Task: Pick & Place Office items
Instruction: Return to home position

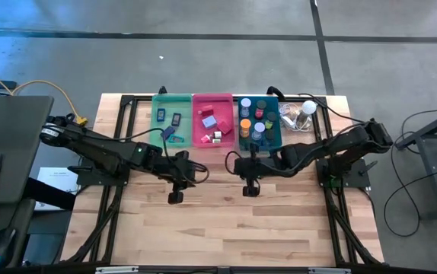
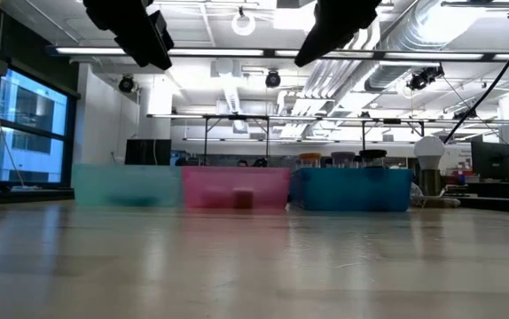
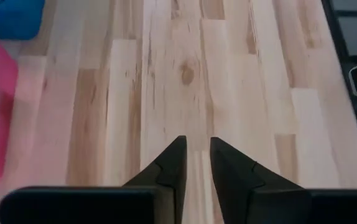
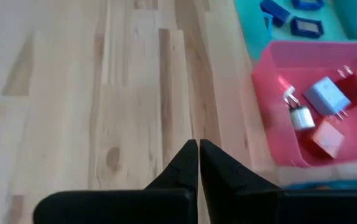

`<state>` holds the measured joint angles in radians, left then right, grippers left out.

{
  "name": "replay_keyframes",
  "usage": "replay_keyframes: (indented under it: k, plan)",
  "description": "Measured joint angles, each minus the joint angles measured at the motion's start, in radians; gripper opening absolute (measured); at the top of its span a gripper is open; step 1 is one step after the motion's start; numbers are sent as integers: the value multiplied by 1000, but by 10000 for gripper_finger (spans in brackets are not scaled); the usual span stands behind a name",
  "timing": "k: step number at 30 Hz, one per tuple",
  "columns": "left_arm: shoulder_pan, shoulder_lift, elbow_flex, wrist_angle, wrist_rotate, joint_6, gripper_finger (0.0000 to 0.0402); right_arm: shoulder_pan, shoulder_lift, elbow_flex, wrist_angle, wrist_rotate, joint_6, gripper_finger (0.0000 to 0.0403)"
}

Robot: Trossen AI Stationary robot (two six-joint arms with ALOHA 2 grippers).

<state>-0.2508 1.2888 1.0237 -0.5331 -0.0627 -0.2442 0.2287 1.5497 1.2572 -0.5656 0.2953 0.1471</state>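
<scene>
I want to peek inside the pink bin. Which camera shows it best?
Right wrist view: it looks into the pink bin, showing blue, red and white items. The high view shows it whole but small, the low view only its side wall, the left wrist view an edge.

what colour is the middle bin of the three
Pink. The middle bin shows best in the high view, between the green bin and the teal bin.

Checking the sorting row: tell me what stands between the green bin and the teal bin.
The pink bin stands between the green bin and the teal bin, clearest in the high view.
</scene>
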Motion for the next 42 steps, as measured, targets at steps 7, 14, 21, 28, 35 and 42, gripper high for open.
replay_keyframes:
  k: [7,14,21,28,35,42]
  plan:
    - [-36,0,0,2,-181,-14,4,51,-13,0,-123,28,55,4]
    - [-79,-30,0,-14,-215,2,0,102,-23,0,-189,9,51,3]
    - [-84,-170,0,-103,-228,23,0,159,-126,-2,-271,-37,51,3]
    - [-43,-348,-5,-239,-244,88,0,215,-375,-142,-156,-43,-34,3]
    - [-2,-539,-67,-237,-244,115,0,212,-738,-496,109,-45,-48,3]
    - [15,-757,-245,-151,-239,75,0,143,-1072,-783,320,-132,-108,4]
